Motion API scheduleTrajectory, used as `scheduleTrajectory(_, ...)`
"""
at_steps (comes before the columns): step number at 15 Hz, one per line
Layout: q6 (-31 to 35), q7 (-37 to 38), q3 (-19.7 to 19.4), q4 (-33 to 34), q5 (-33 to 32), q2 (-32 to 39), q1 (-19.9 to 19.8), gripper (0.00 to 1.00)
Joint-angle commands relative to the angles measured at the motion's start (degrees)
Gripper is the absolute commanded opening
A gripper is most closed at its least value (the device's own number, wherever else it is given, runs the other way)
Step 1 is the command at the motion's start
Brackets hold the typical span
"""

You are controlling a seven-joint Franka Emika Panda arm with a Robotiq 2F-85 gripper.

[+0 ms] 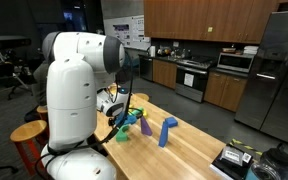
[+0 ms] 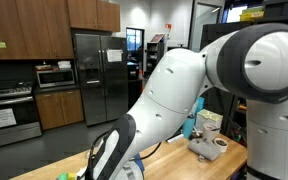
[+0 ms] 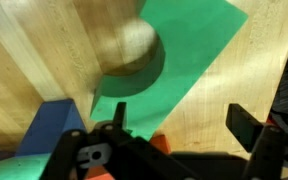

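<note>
In the wrist view my gripper (image 3: 184, 125) is open and empty, its two dark fingers spread wide just above the wooden table (image 3: 44, 60). A flat green piece (image 3: 189, 45) with a half-round notch lies under and ahead of the left finger. A blue block (image 3: 52, 125) sits at the lower left, and a small orange piece (image 3: 162, 143) shows close to the finger base. In an exterior view the gripper (image 1: 117, 122) hangs low over a group of blocks: green (image 1: 124, 134), purple (image 1: 145, 126) and an upright blue block (image 1: 165, 131).
The table's near right end holds a dark package and a jar. Kitchen cabinets, a stove (image 1: 192, 78) and a steel fridge (image 1: 281, 75) stand behind. In an exterior view my white arm (image 2: 199, 85) fills the picture; a cup (image 2: 220, 143) and clutter sit on the table.
</note>
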Motion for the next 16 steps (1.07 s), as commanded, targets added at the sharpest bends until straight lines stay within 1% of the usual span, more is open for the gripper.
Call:
scheduleTrajectory(1, -0.2, -1.1, 0.9, 0.8, 1.0, 1.4, -0.5, 1.00)
scheduleTrajectory(7, -0.1, -1.5, 1.7, 1.0, 1.4, 3.0, -1.2, 1.00)
scheduleTrajectory(12, -0.3, -3.1, 2.4, 1.7, 4.0, 2.3, -3.5, 1.00)
scheduleTrajectory(16, 0.0, -5.0, 3.0, 1.8, 6.2, 3.1, -5.1, 1.00)
